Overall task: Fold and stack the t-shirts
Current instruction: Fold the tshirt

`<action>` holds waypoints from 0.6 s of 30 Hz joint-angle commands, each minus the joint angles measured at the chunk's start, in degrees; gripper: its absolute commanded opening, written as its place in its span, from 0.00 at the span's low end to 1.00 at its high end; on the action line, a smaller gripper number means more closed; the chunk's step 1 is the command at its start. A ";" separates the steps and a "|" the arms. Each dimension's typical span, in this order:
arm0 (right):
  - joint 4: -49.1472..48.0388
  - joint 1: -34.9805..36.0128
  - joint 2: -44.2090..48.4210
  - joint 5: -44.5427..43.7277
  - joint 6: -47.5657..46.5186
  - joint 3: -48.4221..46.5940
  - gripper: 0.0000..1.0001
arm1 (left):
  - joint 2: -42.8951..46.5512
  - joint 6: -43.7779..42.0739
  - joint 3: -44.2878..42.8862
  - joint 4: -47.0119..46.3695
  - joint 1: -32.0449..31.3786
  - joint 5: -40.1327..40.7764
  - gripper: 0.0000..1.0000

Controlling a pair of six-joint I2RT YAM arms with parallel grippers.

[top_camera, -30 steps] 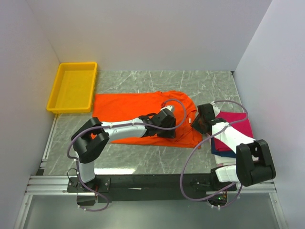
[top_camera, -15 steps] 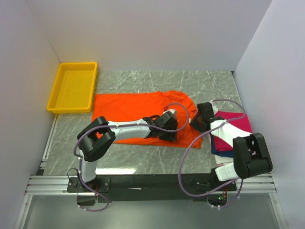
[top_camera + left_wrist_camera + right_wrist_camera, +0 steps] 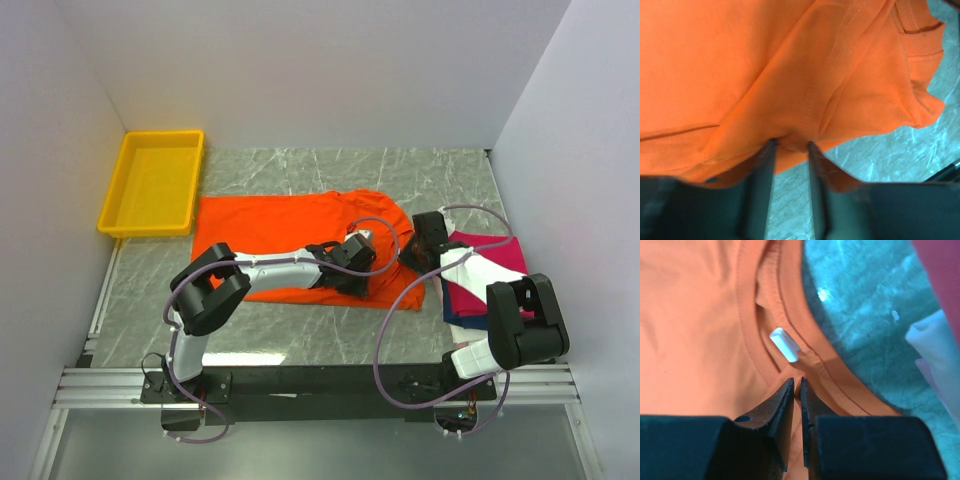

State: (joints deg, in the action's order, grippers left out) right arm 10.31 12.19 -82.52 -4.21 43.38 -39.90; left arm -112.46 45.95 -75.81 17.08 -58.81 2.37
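The orange t-shirt point(image 3: 270, 222) lies spread across the middle of the desk point(image 3: 300, 168), its long side running from near the left edge toward the right, with the collar point(image 3: 752, 300) end rumpled on the right. The left tool point(image 3: 790, 145) sits at the shirt's near hem, its fingers drawn narrow with a bunched fold of orange cloth between the closing tips. The right tool point(image 3: 797, 382) is at the collar end, its fingers almost together and nipping the cloth just below the collar seam, beside a small white label point(image 3: 785, 345). Near the right edge of the desk is a loose pile: a pink shirt point(image 3: 500, 255) farthest back, a white shirt point(image 3: 470, 272) beneath it, and a navy shirt point(image 3: 462, 312) showing at the near side. A yellow tray point(image 3: 125, 190) stands in the far left corner, just beside the orange shirt's left end.
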 commanded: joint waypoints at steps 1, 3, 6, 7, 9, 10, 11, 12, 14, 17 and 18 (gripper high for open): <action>-1.17 -0.50 0.17 0.08 -0.48 -2.55 0.17 | -0.65 -1.31 -2.76 0.76 -0.43 2.11 0.33; -1.08 -0.41 0.34 0.25 -0.57 -2.81 0.17 | -0.83 -1.65 -3.20 0.76 -0.34 2.02 0.26; -0.99 -0.50 0.17 0.51 -0.57 -3.16 0.16 | -1.09 -1.92 -3.99 1.37 -0.35 2.20 0.18; -0.99 -0.58 0.08 0.52 -0.57 -3.25 0.16 | -1.26 -2.01 -4.08 1.64 -0.34 2.37 0.16; -0.99 -0.50 -0.01 0.78 -0.57 -3.52 0.16 | -1.00 -2.18 -4.26 1.90 -0.34 2.90 0.12; -1.08 -0.58 -0.18 0.87 -0.57 -3.69 0.15 | -0.83 -2.18 -4.26 1.99 -0.26 3.08 0.10; -1.08 -0.58 -0.18 0.95 -0.57 -3.78 0.15 | -0.48 -2.27 -4.26 1.90 -0.26 3.16 0.10; -0.90 -0.58 -0.27 1.04 -0.57 -4.22 0.15 | -0.30 -2.36 -4.17 1.90 0.09 3.17 0.08; -0.90 -0.67 -0.45 1.22 -0.66 -4.48 0.15 | 0.31 -2.19 -3.56 1.55 0.53 2.90 0.06; -0.90 -0.67 -0.97 1.83 -0.57 -5.36 0.15 | 1.10 -1.75 -2.42 0.76 1.76 2.20 0.04; -0.99 -0.76 -1.15 2.18 -0.66 -5.80 0.14 | 1.46 -1.57 -1.98 0.06 2.46 2.11 0.04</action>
State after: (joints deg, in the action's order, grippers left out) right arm 10.33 11.94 -83.05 -2.52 43.35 -42.78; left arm -113.38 44.62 -77.76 18.65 -57.82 4.34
